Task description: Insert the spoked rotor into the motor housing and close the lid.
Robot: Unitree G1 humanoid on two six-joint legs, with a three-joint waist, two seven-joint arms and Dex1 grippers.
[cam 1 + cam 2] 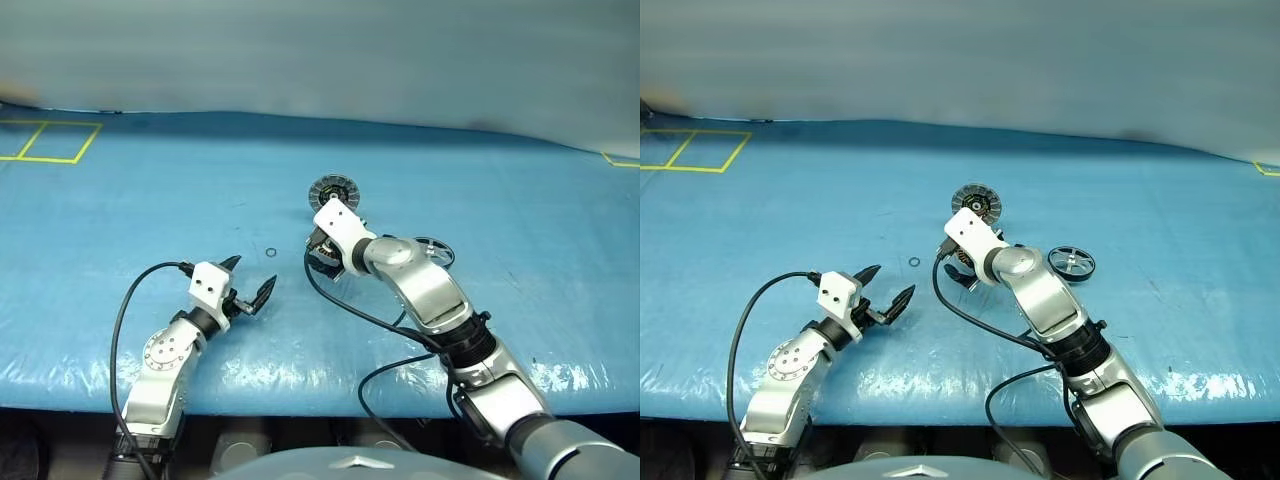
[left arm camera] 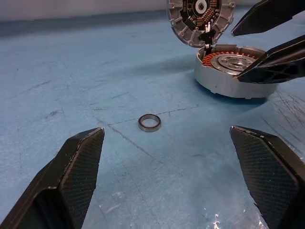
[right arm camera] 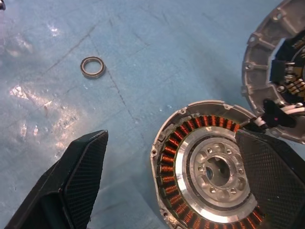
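Note:
The motor housing (image 3: pixel 167 157) lies open on the blue table, showing copper windings around a silver hub. Its lid (image 1: pixel 333 189) stands upright on the hinge at the far side, inner face towards me. My right gripper (image 1: pixel 322 256) hovers open just above the housing, tilted down, one finger (image 3: pixel 71 186) beside it and the other over its rim. The spoked rotor (image 1: pixel 1072 262) lies flat on the table to the right of that arm. My left gripper (image 1: pixel 255 272) is open and empty, low over the table, left of the housing and pointing towards it.
A small thin ring (image 1: pixel 271 252) lies on the table between the two grippers. Yellow tape squares (image 1: pixel 50 141) mark the far left corner. Black cables loop from both wrists. The table's front edge (image 1: pixel 300 405) runs just before my arms.

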